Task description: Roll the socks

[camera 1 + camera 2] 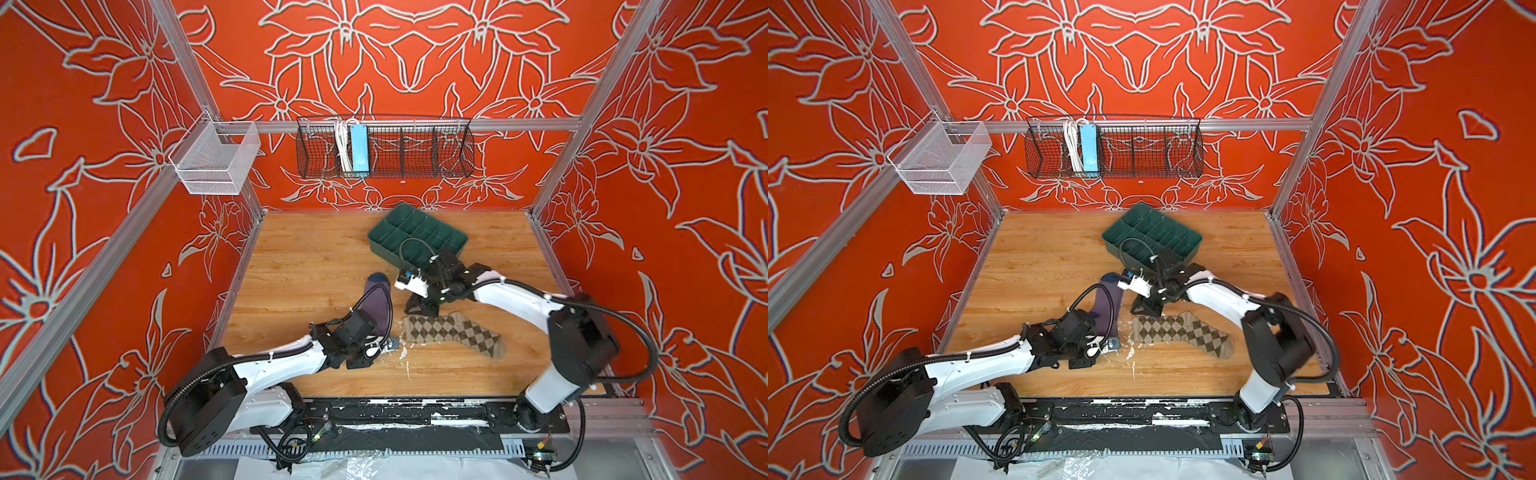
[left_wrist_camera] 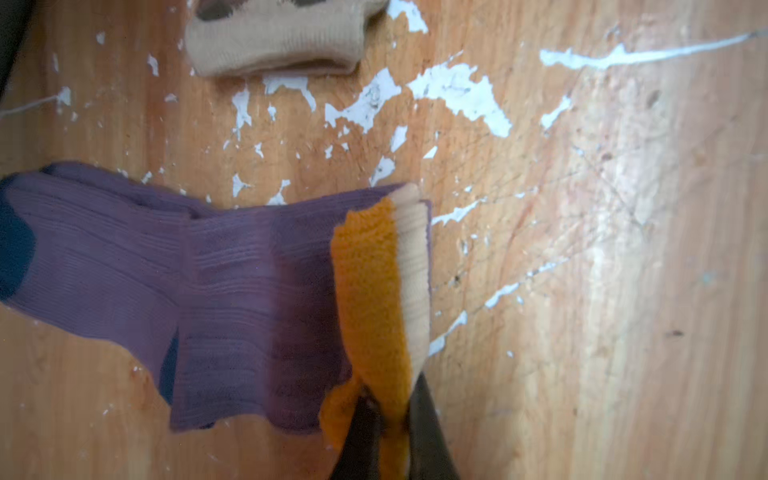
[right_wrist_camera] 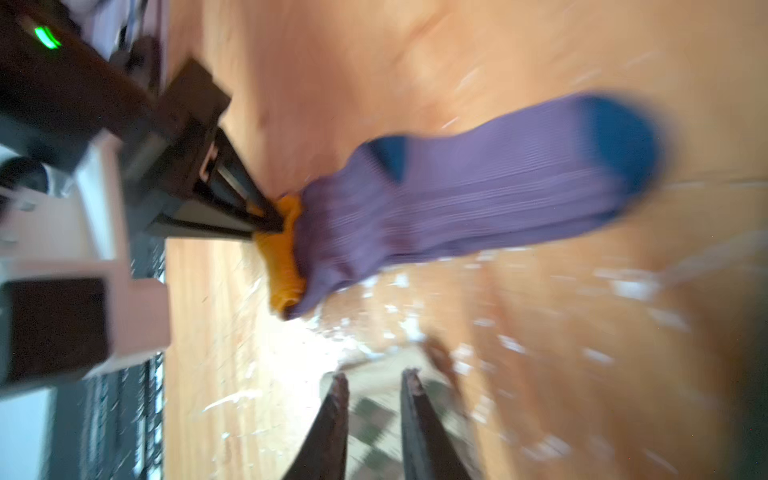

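Your purple sock (image 1: 376,305) lies on the wooden table (image 1: 299,266) near the middle, blue toe pointing toward the back wall, its mustard cuff (image 2: 368,299) at the near end and pinched up off the wood. Your left gripper (image 2: 392,419) is clamped on that cuff, fingers (image 2: 361,432) squeezed tight with orange cloth bunched between them, and the right wrist view shows the same bite from the side (image 3: 270,220). That left arm reaches low from the near left corner, forearm almost flat to the table, wrist turned in toward the centre. Just beside it, apart from the purple one, the argyle sock (image 1: 455,334) lies flat across the table, cuff end toward the purple sock and toe off to the right. Your right gripper (image 3: 372,395) hangs over the argyle's cuff end with its fingers parted and nothing between them; the picture is smeared, but the tips are clear of the cloth. The right arm comes up from the near right corner, elbow high, forearm reaching in toward the middle and wrist bent downward. Behind it, the green divided tray (image 1: 446,232) sits skewed at the back of the table, the compartments you can see holding nothing. On the back rail, the black wire basket (image 1: 415,153) carries a blue power strip (image 1: 359,147) with a coiled white cable (image 1: 341,145) in one section. On the left rail, the white mesh basket (image 1: 216,160) shows no contents.
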{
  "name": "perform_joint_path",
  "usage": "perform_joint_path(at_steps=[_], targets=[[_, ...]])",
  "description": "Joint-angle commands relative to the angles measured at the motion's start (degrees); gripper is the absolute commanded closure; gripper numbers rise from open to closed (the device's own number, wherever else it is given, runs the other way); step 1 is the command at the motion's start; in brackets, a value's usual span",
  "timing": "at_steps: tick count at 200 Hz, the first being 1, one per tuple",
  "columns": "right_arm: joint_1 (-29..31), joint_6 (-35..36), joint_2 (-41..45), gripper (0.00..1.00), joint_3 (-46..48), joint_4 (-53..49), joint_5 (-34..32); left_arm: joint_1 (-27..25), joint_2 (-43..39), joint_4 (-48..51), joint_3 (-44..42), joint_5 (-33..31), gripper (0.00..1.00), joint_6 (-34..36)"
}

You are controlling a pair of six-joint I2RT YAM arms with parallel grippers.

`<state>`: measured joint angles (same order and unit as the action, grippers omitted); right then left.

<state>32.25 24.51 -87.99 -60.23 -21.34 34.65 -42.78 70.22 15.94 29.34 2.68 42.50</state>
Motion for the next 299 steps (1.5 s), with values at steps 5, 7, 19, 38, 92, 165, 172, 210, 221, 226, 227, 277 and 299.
perform_joint_path(at_steps=[5,7,19,38,92,165,172,210,221,226,227,277,299], targets=[[-0.6,-5.1,12.7,0.7,6.9,12.4,-11.6,3.5,2.7,8.4,3.0,8.3,1.0,1.2],[-0.6,-5.0,13.7,0.69,7.5,12.9,-12.3,3.7,3.0,8.6,3.2,8.5,1.0,1.1],[-0.6,-3.2,20.1,0.66,10.8,15.3,-14.8,5.0,4.4,10.0,4.4,10.8,1.0,0.9],[-0.5,3.3,29.2,0.6,15.4,16.3,-13.1,6.6,6.7,11.7,6.3,13.3,1.0,0.6],[10.4,25.2,43.6,0.57,20.8,3.4,-16.9,11.7,12.9,16.8,12.3,21.2,1.0,0.2],[33.8,28.9,25.5,0.5,25.1,15.5,-34.7,12.8,19.6,19.4,17.6,22.5,1.0,-1.0],[34.2,28.6,22.7,0.5,24.9,18.5,-34.5,12.8,19.7,19.3,17.8,22.5,1.0,-1.1],[34.5,28.4,8.2,0.52,21.1,29.4,-37.6,12.9,20.3,19.2,17.9,23.5,1.0,-1.3],[34.5,29.4,5.0,0.52,20.4,32.0,-39.0,13.0,20.3,19.1,17.9,23.8,1.0,-1.3],[34.5,30.0,3.6,0.52,20.5,33.4,-39.7,13.1,20.4,19.2,17.9,23.9,1.0,-1.3],[34.5,30.0,3.4,0.52,20.5,33.8,-39.9,13.1,20.4,19.2,17.9,23.9,1.0,-1.3],[34.4,32.1,-7.6,0.52,18.2,39.8,-42.0,13.1,20.6,19.2,18.0,24.3,1.0,-1.5],[34.4,31.7,-10.6,0.57,17.0,39.9,-42.0,13.1,20.5,19.2,18.1,24.6,1.0,-1.6]])
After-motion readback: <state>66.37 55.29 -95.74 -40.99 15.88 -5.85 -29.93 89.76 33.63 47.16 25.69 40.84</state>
